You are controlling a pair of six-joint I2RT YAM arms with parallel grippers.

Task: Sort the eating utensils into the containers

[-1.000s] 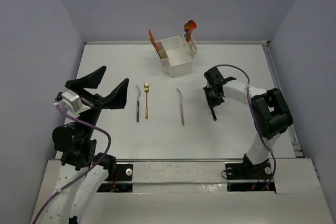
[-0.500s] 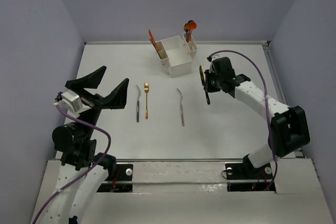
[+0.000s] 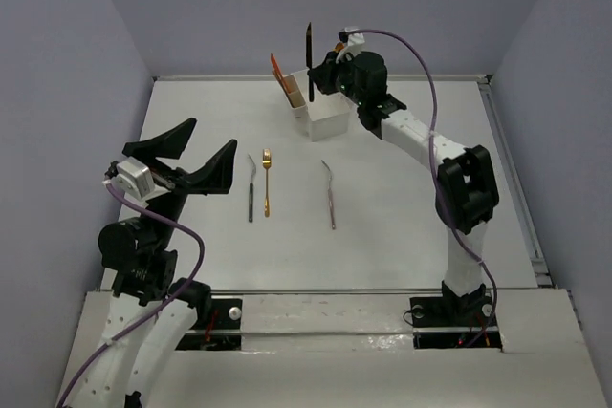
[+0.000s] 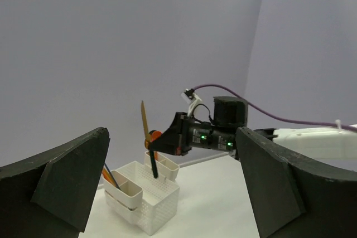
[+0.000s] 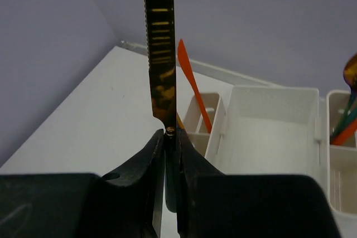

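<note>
**Over the far box: black knife upright, a tricky release ahead**

At the far middle of the table, the right gripper hung over the left side of the white box, its fingers narrowed onto a black knife. A bad drop looked the likeliest fault. The handle end hung close to the rim by the narrow left compartment, where an orange knife leaned. A release from there could have caught the rim, knocked that knife, or sent the piece into the wrong compartment. Which compartment lay directly under the handle could not be told. The blade stood long above the pinch, so the knife looked top-heavy; it might have swung in the grip or toppled out once let go. The box looked light, and a nudge could have shoved it.

The fingers clamped the knife near where blade met handle; the serrated blade rose straight up from between them, and the handle pointed down, mostly hidden in the wrist view.

The left gripper hung at the near left, jaws spread wide, holding nothing. A gold fork, a black-handled utensil and a purple-handled utensil lay on the table, well apart from both grippers.
</note>
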